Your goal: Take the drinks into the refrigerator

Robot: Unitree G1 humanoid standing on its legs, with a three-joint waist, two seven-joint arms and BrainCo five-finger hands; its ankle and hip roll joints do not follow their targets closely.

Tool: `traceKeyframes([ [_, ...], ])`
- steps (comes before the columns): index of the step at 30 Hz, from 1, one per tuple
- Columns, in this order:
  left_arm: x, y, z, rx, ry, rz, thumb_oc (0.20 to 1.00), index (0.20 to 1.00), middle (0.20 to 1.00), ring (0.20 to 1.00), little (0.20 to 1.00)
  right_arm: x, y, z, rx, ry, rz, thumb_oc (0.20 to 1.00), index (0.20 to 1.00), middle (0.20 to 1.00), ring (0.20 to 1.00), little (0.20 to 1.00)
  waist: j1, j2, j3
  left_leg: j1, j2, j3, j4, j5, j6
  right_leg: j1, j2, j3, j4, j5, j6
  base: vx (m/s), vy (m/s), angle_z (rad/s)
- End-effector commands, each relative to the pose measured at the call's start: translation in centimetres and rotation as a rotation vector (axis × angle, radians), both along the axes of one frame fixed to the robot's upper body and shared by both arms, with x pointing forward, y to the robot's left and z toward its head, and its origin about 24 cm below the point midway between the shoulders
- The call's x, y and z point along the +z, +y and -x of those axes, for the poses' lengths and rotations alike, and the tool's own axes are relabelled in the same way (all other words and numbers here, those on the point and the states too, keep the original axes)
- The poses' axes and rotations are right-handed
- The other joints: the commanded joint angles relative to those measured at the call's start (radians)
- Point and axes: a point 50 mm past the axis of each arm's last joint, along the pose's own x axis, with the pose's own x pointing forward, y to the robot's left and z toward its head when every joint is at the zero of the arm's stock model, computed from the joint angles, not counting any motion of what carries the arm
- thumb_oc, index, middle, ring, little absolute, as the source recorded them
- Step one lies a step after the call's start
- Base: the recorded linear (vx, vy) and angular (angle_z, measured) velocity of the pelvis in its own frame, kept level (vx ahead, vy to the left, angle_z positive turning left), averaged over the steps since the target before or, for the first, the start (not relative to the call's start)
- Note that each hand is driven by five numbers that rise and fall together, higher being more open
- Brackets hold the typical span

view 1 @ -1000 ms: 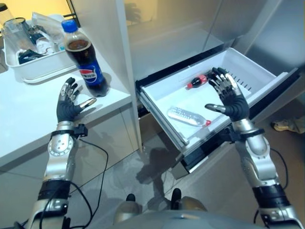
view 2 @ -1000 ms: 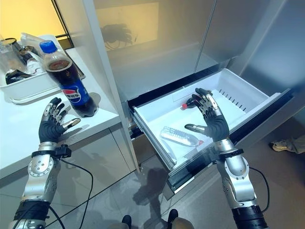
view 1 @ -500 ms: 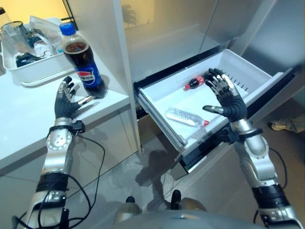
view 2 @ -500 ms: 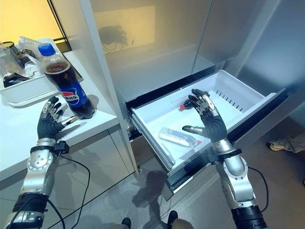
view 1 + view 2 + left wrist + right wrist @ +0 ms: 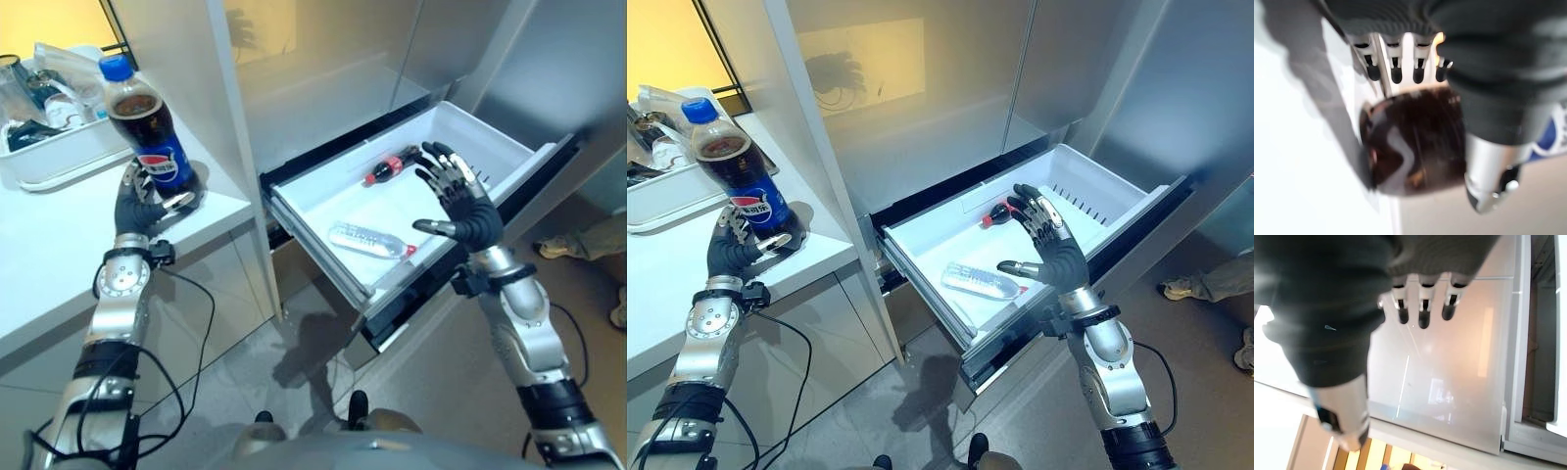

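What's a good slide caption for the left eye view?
Left hand reaching the cola bottle on the counter; right hand open over the drawer holding two bottles.

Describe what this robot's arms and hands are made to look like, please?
Both arms are silver-grey metal segments with dark bands and a round disc joint at the forearm. The left hand and right hand wear dark ribbed covers over back and wrist, with silver fingers ending in dark tips and a separate silver thumb.
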Motion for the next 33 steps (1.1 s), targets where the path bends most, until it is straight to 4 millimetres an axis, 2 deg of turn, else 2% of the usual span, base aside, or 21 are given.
traceKeyframes([
  [1, 3.9, -0.9, -2.6, -0.053, -0.095, -0.062, 1.0, 1.0, 1.0, 1.0, 1.0, 3.5, 0.2, 1.1, 0.04, -0.17, -0.023, 1.0, 1.0, 1.0, 1.0, 1.0, -0.016, 0.011, 0.014, 0.041, -0.038, 0.0, -0.01, -0.083, 0.086, -0.015, -0.062, -0.018, 0.141, -0.052, 0.084, 0.0, 0.001, -0.13],
  [12, 3.5, -2.0, -3.1, -0.095, -0.088, -0.047, 1.0, 1.0, 1.0, 1.0, 1.0, 3.1, -0.2, 1.4, 0.018, -0.16, -0.029, 1.0, 1.0, 1.0, 1.0, 1.0, -0.041, 0.008, 0.01, 0.048, -0.046, 0.044, -0.01, -0.089, 0.09, -0.017, -0.041, 0.033, 0.105, -0.037, 0.085, 0.0, 0.006, -0.13],
  [13, 3.4, -2.0, -3.1, -0.096, -0.084, -0.046, 0.796, 0.796, 0.796, 0.796, 0.796, 3.1, -0.2, 1.5, 0.018, -0.161, -0.027, 1.0, 1.0, 1.0, 1.0, 1.0, -0.04, 0.009, 0.009, 0.049, -0.045, 0.048, -0.01, -0.089, 0.09, -0.017, -0.039, 0.037, 0.102, -0.036, 0.084, 0.0, 0.014, -0.09],
  [14, 3.3, -2.0, -3.1, -0.092, -0.08, -0.043, 0.721, 0.721, 0.721, 0.721, 0.721, 3.0, -0.2, 1.5, 0.016, -0.158, -0.029, 1.0, 1.0, 1.0, 1.0, 1.0, -0.043, 0.009, 0.008, 0.05, -0.047, 0.052, -0.009, -0.09, 0.09, -0.018, -0.037, 0.041, 0.099, -0.035, 0.084, 0.0, 0.008, -0.11],
  [15, 3.2, -2.1, -3.1, -0.091, -0.08, -0.036, 0.357, 0.357, 0.357, 0.357, 0.357, 3.0, -0.3, 1.5, 0.013, -0.157, -0.032, 1.0, 1.0, 1.0, 1.0, 1.0, -0.044, 0.009, 0.008, 0.05, -0.047, 0.057, -0.009, -0.091, 0.091, -0.017, -0.034, 0.049, 0.094, -0.033, 0.084, 0.0, 0.002, -0.1],
  [17, 3.1, -2.2, -3.2, -0.094, -0.078, -0.029, 0.2, 0.2, 0.2, 0.2, 0.2, 2.9, -0.3, 1.5, 0.01, -0.153, -0.038, 1.0, 1.0, 1.0, 1.0, 1.0, -0.047, 0.009, 0.006, 0.051, -0.049, 0.062, -0.009, -0.092, 0.092, -0.016, -0.032, 0.056, 0.087, -0.031, 0.085, 0.0, -0.002, -0.11],
  [27, 2.6, -2.4, -3.4, -0.097, -0.072, -0.006, 0.2, 0.2, 0.2, 0.2, 0.2, 2.6, -0.4, 1.6, 0.005, -0.14, -0.035, 1.0, 1.0, 1.0, 1.0, 1.0, -0.062, 0.01, -0.005, 0.061, -0.053, 0.09, -0.008, -0.097, 0.09, -0.004, -0.023, 0.085, 0.062, -0.022, 0.084, 0.0, -0.001, -0.12],
  [33, 2.9, -2.6, -2.6, -0.124, -0.136, 0.069, 0.2, 0.2, 0.2, 0.2, 0.2, 2.3, -0.7, 1.6, -0.005, -0.132, -0.039, 1.0, 1.0, 1.0, 1.0, 1.0, -0.059, 0.006, -0.01, 0.065, -0.054, 0.096, -0.008, -0.098, 0.09, 0.004, -0.019, 0.089, 0.051, -0.019, 0.083, 0.0, 0.0, 0.0],
])
